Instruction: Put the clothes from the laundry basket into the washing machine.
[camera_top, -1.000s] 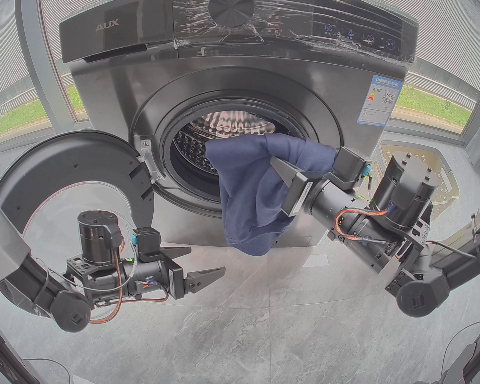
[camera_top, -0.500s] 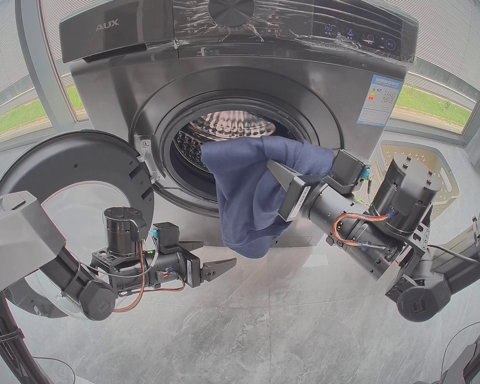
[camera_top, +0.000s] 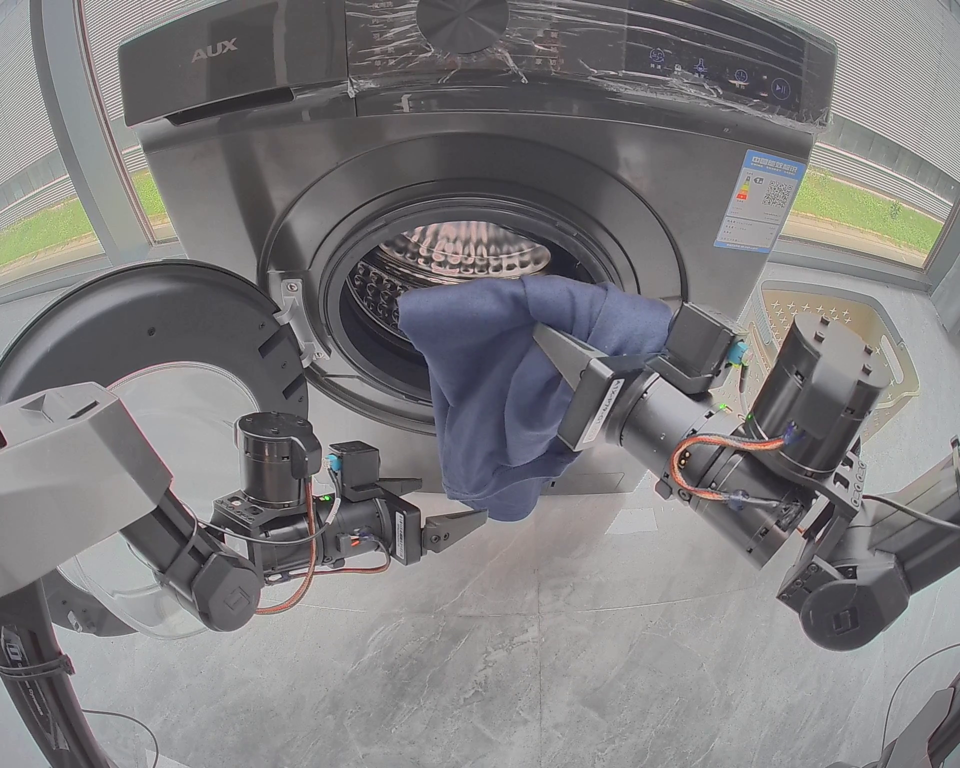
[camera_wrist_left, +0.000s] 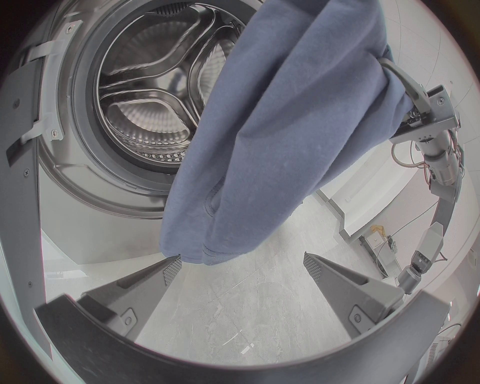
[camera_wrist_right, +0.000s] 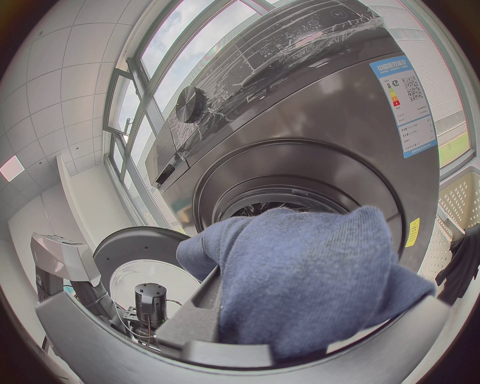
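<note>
On the washing machine (camera_top: 220, 190), pale brand lettering (camera_top: 215, 49) stands on the drawer front at upper left, and small lit symbols (camera_top: 715, 72) line the control panel at upper right. Right of the door opening sits a blue-edged energy sticker (camera_top: 760, 200) with coloured bars and a square code. A small yellow sticker (camera_wrist_right: 413, 232) sits lower down, and the print on both is too small to read.

The washing machine (camera_top: 480, 150) fills the upper centre, with its open door (camera_top: 150, 330) at middle left and the laundry basket (camera_top: 885, 350) at the right edge. The garment (camera_top: 500, 400) hangs at centre before the drum (camera_top: 460, 250), from the right hand (camera_top: 600, 335); the left hand (camera_top: 452, 508) sits lower left of its hem
</note>
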